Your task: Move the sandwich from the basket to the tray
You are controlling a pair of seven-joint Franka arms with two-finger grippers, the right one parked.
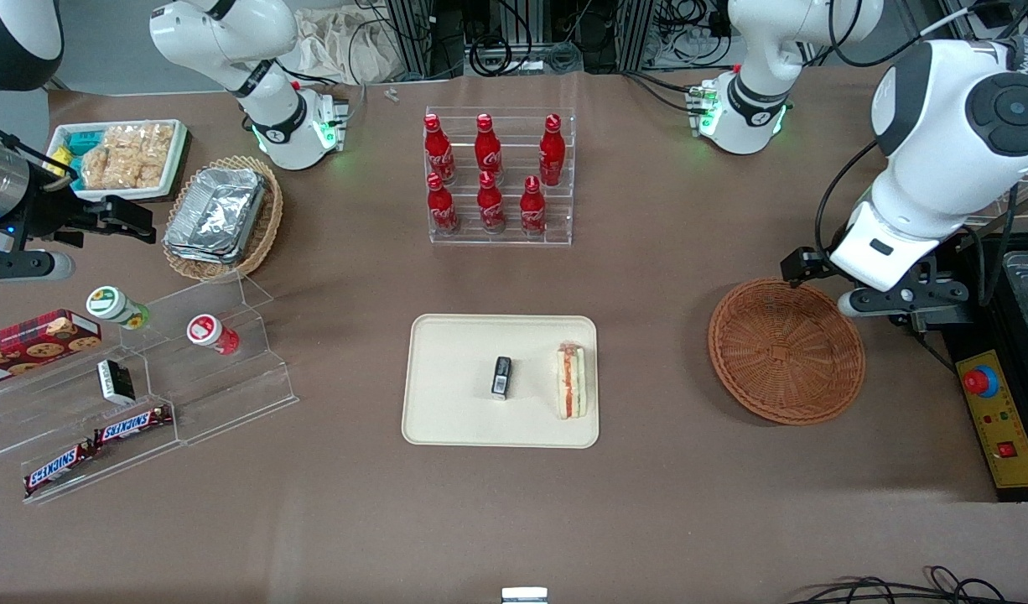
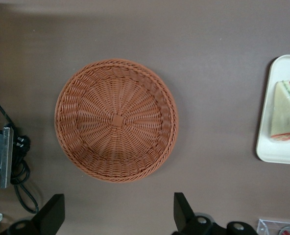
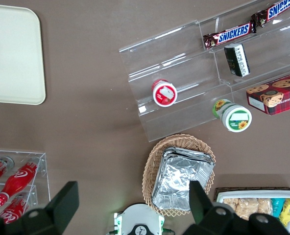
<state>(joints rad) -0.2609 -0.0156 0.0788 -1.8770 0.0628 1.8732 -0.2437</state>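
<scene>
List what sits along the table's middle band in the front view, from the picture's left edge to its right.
Clear stand → tray, carrying a small black item and then the sandwich → empty basket → gripper, open beside the basket.

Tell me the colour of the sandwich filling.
Red-orange layers between pale cream bread on the sandwich, lying on the tray; the front view shows it best.

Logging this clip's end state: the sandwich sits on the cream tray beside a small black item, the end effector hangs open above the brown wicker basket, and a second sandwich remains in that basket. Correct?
Not quite. The brown wicker basket holds nothing, as the left wrist view shows. The rest stands: the sandwich lies on the cream tray beside the small black item, and the end effector hangs open above the basket.
</scene>
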